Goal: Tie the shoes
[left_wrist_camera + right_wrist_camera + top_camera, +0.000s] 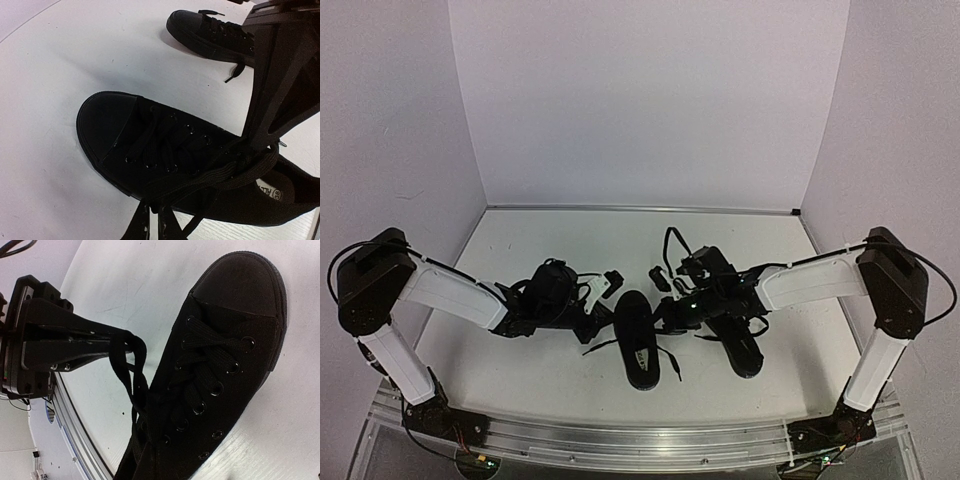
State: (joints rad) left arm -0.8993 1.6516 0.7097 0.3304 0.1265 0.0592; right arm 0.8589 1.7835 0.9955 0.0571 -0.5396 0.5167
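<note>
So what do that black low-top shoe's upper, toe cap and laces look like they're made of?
Black low-top shoe upper: likely canvas; matte, cloth-like, with a stitched seam behind the toe.
Rounded black toe cap: probably rubber; smooth with a dull sheen and a ribbed rim.
Flat black laces: woven fabric; the ribbed weave shows, and they hang limp and twisted.

Left arm [450, 290] and right arm [810, 283] mirror each other, elbows out, forearms reaching low toward the middle. Right gripper [119, 340] is pinched on a lace [131, 377], left gripper [260, 145] shows both fingers, nearly closed with a narrow gap
</note>
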